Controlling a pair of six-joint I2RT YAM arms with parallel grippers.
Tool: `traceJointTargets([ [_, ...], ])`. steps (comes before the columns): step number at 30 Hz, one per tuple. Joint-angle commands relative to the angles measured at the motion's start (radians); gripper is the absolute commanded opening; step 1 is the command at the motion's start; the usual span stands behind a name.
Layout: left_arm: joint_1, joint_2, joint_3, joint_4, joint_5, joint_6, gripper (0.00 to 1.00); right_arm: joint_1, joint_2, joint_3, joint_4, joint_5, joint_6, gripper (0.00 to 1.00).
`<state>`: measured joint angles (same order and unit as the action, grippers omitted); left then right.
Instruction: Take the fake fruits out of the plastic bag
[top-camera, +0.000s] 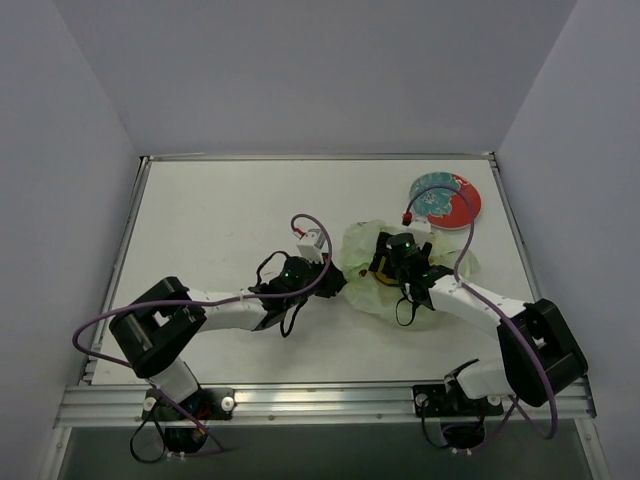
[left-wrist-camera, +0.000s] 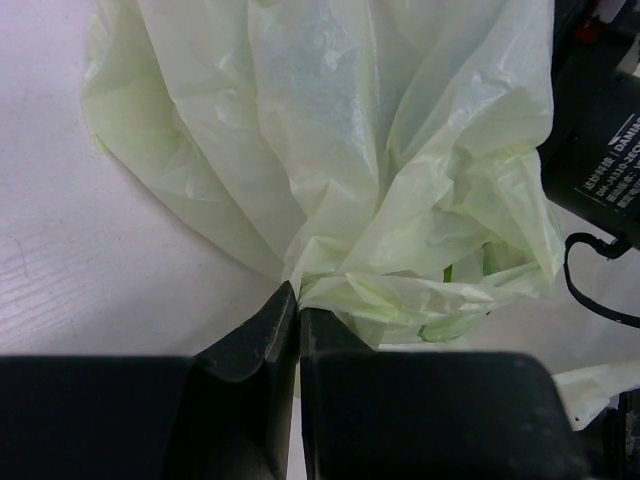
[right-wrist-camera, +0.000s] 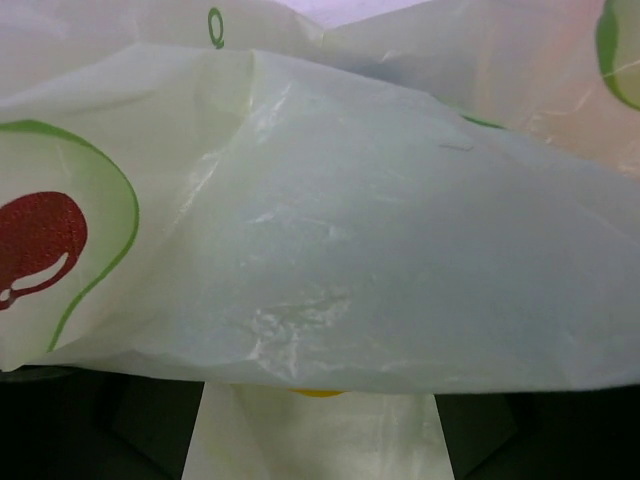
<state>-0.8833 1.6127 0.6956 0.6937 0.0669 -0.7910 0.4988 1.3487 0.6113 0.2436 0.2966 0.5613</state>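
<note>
The pale green plastic bag (top-camera: 362, 250) lies crumpled right of the table's middle. My left gripper (top-camera: 337, 279) is shut on the bag's left edge; in the left wrist view its jaws (left-wrist-camera: 298, 300) pinch a bunched fold of the bag (left-wrist-camera: 380, 150). My right gripper (top-camera: 386, 264) reaches into the bag from the right and is open. In the right wrist view the bag film (right-wrist-camera: 330, 230) drapes over its wide-apart fingers (right-wrist-camera: 90, 430). Only a sliver of a yellow fruit (right-wrist-camera: 320, 392) shows between them; a yellow bit also shows in the top view (top-camera: 379, 276). Other fruits are hidden.
A round red-and-teal floral plate (top-camera: 446, 199) sits at the back right, just beyond the bag. The right arm's black body (left-wrist-camera: 600, 110) lies close to the right of the left gripper. Raised rails run along the table's edges (top-camera: 120, 270).
</note>
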Motion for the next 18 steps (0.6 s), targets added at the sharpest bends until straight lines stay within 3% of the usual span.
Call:
traceJointTargets([
  [1,-0.002,-0.023,0.016,0.043,-0.016,0.022,0.02,0.000,0.035,-0.016,0.056,-0.071,-0.057,0.76],
  [11,0.001,-0.046,0.010,0.033,-0.022,0.030,0.02,-0.006,0.184,0.007,0.088,-0.102,-0.089,0.81],
  [12,0.001,-0.048,0.010,0.033,-0.024,0.030,0.02,-0.008,0.173,0.005,0.086,-0.093,-0.087,0.76],
  [13,0.001,-0.050,0.010,0.033,-0.026,0.030,0.02,-0.003,0.134,-0.001,0.086,-0.082,-0.084,0.60],
  [16,0.003,-0.051,0.008,0.033,-0.026,0.033,0.02,0.004,0.019,-0.022,0.063,-0.042,-0.075,0.32],
  [18,0.003,-0.051,0.008,0.033,-0.026,0.032,0.02,0.015,-0.038,-0.028,0.016,-0.022,-0.070,0.26],
])
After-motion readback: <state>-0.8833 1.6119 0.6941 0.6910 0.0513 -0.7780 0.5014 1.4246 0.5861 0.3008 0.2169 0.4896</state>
